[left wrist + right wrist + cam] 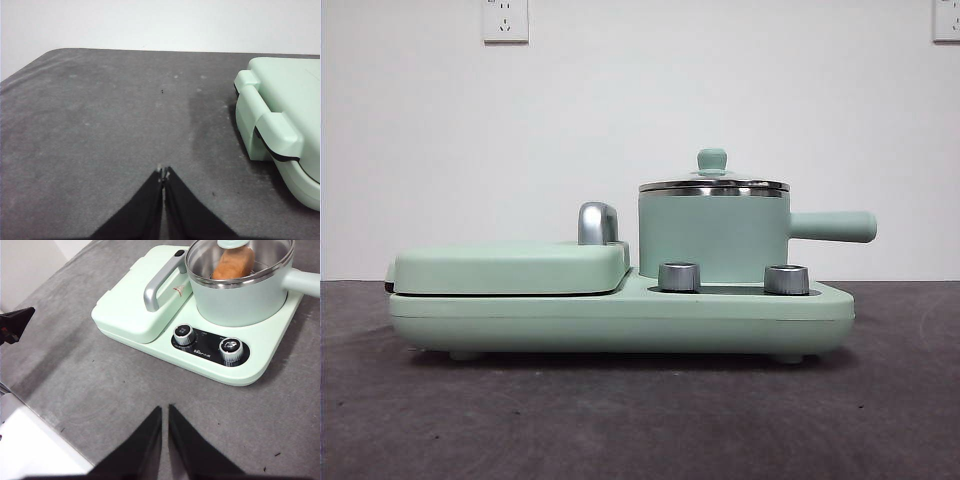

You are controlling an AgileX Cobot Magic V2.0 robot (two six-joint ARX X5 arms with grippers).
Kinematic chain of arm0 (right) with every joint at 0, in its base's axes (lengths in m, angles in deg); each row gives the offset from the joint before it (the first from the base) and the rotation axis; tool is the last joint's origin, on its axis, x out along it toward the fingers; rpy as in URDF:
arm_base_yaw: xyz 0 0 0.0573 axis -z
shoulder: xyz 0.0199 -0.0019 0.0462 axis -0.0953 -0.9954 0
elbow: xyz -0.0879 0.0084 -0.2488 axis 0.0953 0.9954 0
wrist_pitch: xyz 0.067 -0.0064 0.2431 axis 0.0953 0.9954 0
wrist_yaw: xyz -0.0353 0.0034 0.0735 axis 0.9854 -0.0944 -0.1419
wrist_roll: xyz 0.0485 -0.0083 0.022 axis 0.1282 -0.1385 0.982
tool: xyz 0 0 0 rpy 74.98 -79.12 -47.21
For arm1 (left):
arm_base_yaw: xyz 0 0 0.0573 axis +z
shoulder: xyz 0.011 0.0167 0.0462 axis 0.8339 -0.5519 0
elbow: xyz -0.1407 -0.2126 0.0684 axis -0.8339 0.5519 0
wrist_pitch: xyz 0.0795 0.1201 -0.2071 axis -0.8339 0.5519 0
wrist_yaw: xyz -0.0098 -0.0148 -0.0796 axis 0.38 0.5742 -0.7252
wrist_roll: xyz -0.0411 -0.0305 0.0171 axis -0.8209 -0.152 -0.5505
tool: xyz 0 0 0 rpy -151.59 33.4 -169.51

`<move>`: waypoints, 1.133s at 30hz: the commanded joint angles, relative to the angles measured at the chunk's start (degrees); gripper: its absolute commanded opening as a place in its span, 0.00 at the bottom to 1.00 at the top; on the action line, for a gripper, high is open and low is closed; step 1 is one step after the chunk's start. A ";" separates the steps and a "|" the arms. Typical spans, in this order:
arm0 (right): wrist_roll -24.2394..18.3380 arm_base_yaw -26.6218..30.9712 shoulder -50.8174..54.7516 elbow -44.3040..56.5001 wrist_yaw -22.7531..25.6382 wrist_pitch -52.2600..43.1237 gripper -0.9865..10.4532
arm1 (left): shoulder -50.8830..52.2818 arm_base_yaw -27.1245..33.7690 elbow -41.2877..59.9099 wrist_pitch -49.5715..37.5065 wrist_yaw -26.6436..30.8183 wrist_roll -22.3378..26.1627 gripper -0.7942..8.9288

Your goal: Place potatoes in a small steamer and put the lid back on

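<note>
The small steamer (712, 240) stands on the right half of the mint-green cooker base (620, 318), its straight handle (832, 226) pointing right. The lid (713, 185) sits flat on the steamer's steel rim. Through the lid's glass (202, 260) in the right wrist view, the orange-brown potato (232, 265) lies inside the steamer (240, 295). My right gripper (165, 409) hovers shut over the mat in front of the cooker, holding nothing. Left of the cooker's end (280, 120), my left gripper (163, 172) hangs shut and empty above the mat.
A flat griddle cover (510, 268) with a chrome handle (597, 222) fills the cooker's left half. Two steel dials (679, 276) (786, 279) face the front. The dark grey mat (620, 420) ends at a white edge (30, 450) near my right gripper.
</note>
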 commanded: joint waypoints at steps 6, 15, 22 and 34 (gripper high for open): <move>-0.61 -0.33 -0.22 -0.48 -0.02 -0.63 0.10 | 0.07 0.13 1.11 0.28 0.24 0.81 0.09; -0.61 -0.33 -0.22 -0.48 -0.02 -0.63 0.10 | -0.02 0.13 1.11 0.28 0.17 0.79 0.09; -0.61 -0.33 -0.22 -0.48 -0.02 -0.63 0.10 | -0.02 0.13 1.11 0.28 0.17 0.79 0.09; -0.74 13.31 7.54 4.66 2.27 -3.39 0.10 | -0.02 0.13 1.11 0.28 0.17 0.79 0.09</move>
